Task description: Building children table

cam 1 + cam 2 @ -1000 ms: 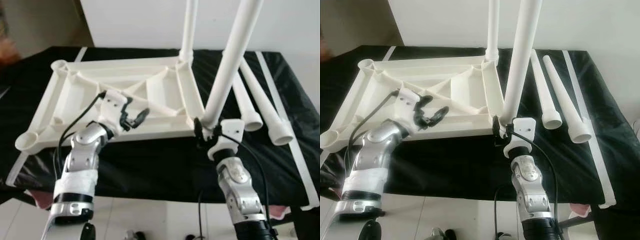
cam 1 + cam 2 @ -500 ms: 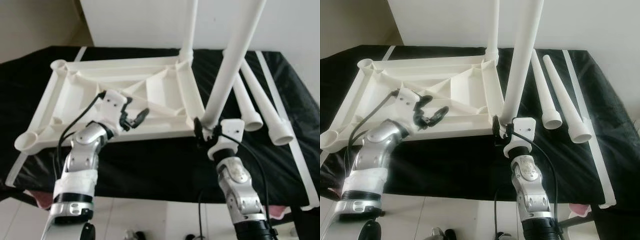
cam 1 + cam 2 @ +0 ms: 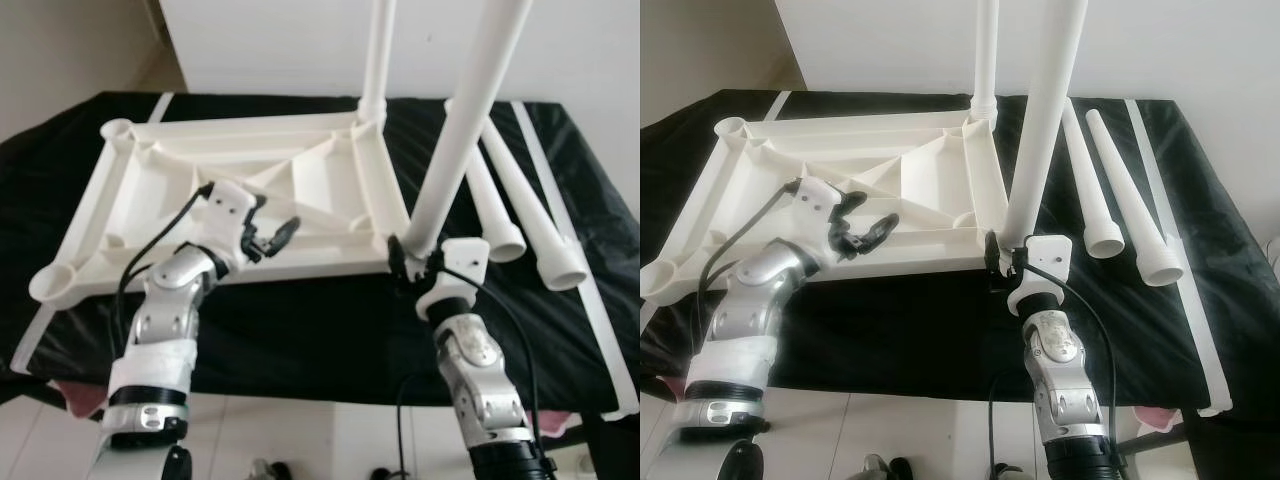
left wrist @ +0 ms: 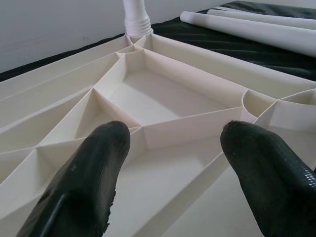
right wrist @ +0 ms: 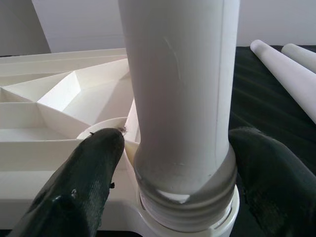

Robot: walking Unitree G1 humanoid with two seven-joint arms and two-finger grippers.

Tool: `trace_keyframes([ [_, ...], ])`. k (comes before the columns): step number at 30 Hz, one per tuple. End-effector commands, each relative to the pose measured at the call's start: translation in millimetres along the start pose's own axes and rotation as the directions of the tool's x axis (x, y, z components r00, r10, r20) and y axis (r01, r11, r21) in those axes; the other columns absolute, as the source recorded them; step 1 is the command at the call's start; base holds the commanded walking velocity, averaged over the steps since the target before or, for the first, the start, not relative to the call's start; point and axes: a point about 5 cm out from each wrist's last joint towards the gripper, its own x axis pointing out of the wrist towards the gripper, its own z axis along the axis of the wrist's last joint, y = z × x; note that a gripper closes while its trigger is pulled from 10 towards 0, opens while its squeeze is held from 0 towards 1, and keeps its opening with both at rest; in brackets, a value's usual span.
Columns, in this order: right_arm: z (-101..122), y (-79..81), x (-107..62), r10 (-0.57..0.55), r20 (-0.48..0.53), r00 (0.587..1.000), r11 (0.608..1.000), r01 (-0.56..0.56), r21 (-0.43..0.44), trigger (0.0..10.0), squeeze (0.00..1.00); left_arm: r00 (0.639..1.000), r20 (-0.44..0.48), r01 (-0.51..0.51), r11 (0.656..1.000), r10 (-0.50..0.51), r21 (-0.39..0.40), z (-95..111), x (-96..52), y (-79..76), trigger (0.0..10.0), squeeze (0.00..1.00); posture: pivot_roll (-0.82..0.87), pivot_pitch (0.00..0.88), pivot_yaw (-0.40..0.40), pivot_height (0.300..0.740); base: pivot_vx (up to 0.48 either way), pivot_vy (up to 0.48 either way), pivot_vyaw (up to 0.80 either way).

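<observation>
The upturned tabletop (image 3: pixel 840 190) lies on the black desk (image 3: pixel 1200 215), and the right gripper's open fingers stand around a leg (image 3: pixel 1040 130) standing in the near corner socket. The leg leans slightly, so pushing or twisting now could cross its thread or jam it. The left gripper (image 3: pixel 862 228), fingers spread, hovers over the ribs and may not stop the top sliding.

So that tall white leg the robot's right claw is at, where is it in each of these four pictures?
Left eye view: the leg rises from the tabletop's near right corner, right of centre.
Right eye view: the same leg, just right of centre, above the right gripper.
Left wrist view: I can't pick it out.
Right wrist view: it stands close up between the two black fingers.
Shared landmark: the two loose legs lying on the black cloth.
</observation>
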Motion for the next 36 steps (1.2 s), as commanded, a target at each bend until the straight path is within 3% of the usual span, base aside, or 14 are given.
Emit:
trace_keyframes([
  [1, -0.9, 3.5, -2.4, 0.026, -0.009, 1.000, 1.000, -0.026, 0.014, 10.0, 0.00, 0.986, -0.010, -0.165, 0.986, 0.166, 0.010, -2.4, -2.0, 4.9, 10.0, 0.00, -0.07, 0.147, 0.031, 0.740, 0.000, 0.000, 0.00],
  [8, 3.1, 2.3, 0.2, 0.064, 0.000, 0.998, 0.998, -0.064, -0.012, 10.0, 0.00, 0.998, -0.006, -0.059, 0.998, 0.059, 0.034, -1.8, -1.9, -6.7, 10.0, 0.00, -0.08, 0.151, 0.024, 0.740, 0.000, 0.000, 0.00],
  [11, 5.3, -5.4, 3.4, 0.102, -0.004, 0.995, 0.993, -0.102, -0.052, 10.0, 0.00, 0.999, 0.000, 0.048, 0.997, -0.048, 0.064, 0.2, -4.8, -16.7, 10.0, 0.00, -0.08, 0.154, 0.024, 0.740, 0.000, 0.000, 0.00],
  [17, 9.1, -21.6, 17.1, 0.179, -0.016, 0.984, 0.978, -0.179, -0.107, 10.0, 0.00, 0.989, -0.026, 0.146, 0.987, -0.145, 0.068, -0.2, -5.4, -25.6, 10.0, 0.00, -0.08, 0.154, 0.027, 0.740, 0.000, 0.000, 0.00],
  [25, 6.5, -17.2, 29.5, 0.307, -0.051, 0.950, 0.943, -0.311, -0.116, 10.0, 0.00, 0.986, -0.026, 0.166, 0.982, -0.164, 0.092, 1.9, -3.1, -29.0, 10.0, 0.00, -0.09, 0.144, 0.032, 0.740, 0.000, 0.000, 0.00],
  [26, 5.8, -16.4, 33.1, 0.321, -0.056, 0.945, 0.938, -0.326, -0.118, 8.0, 0.00, 0.986, -0.027, 0.164, 0.982, -0.163, 0.094, 2.2, -2.2, -28.9, 10.0, 0.00, -0.09, 0.144, 0.030, 0.740, 0.000, 0.000, 0.00],
  [28, 2.3, -18.5, 36.8, 0.317, -0.070, 0.946, 0.940, -0.323, -0.109, 0.0, 0.00, 0.987, -0.029, 0.161, 0.982, -0.159, 0.099, 2.9, -1.8, -28.9, 10.0, 0.00, -0.08, 0.144, 0.027, 0.740, 0.000, 0.000, 0.00],
  [32, -5.9, -25.5, 35.4, 0.272, -0.092, 0.958, 0.961, -0.276, -0.033, 0.0, 0.00, 0.989, -0.032, 0.147, 0.984, -0.145, 0.102, 2.9, -2.9, -27.6, 10.0, 0.00, -0.08, 0.146, 0.021, 0.740, 0.000, 0.000, 0.00],
  [36, -10.4, -29.3, 33.3, 0.226, -0.110, 0.968, 0.973, -0.229, -0.016, 0.0, 0.00, 0.990, -0.038, 0.141, 0.985, -0.138, 0.103, 2.7, -4.3, -26.0, 10.0, 0.00, -0.08, 0.151, 0.023, 0.740, 0.000, 0.000, 0.00],
])
